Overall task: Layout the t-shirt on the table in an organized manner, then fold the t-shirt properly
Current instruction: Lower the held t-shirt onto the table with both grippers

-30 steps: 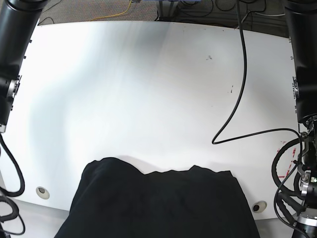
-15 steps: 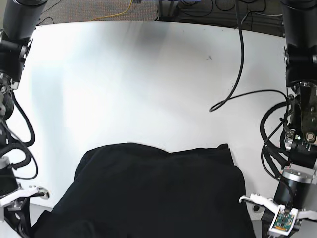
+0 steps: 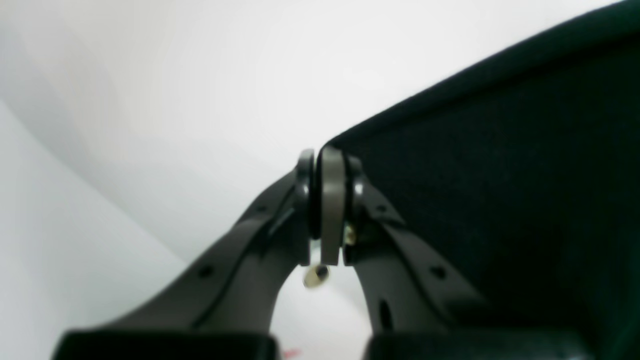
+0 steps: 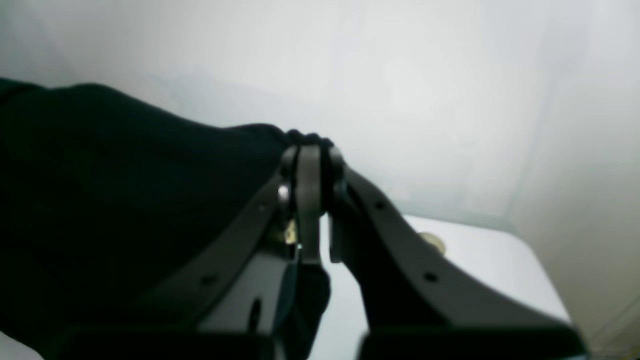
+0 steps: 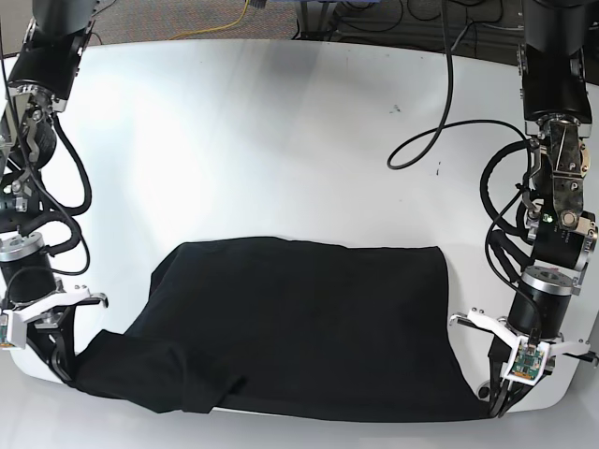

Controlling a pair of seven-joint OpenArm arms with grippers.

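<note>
The black t-shirt [image 5: 299, 327] is held up over the near part of the white counter [image 5: 281, 140], long side running left to right. The left claw [image 3: 327, 165] pinches one near corner tight. The right claw [image 4: 307, 150] pinches the other near corner tight. The shirt hangs between them, so each arm is next to its own corner. Both arms reach out well above the counter's near edge.

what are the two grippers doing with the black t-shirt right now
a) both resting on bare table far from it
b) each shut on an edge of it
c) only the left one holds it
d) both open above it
b: the left gripper and the right gripper each have jaws pressed together with the t-shirt fabric pinched at the tips.
</note>
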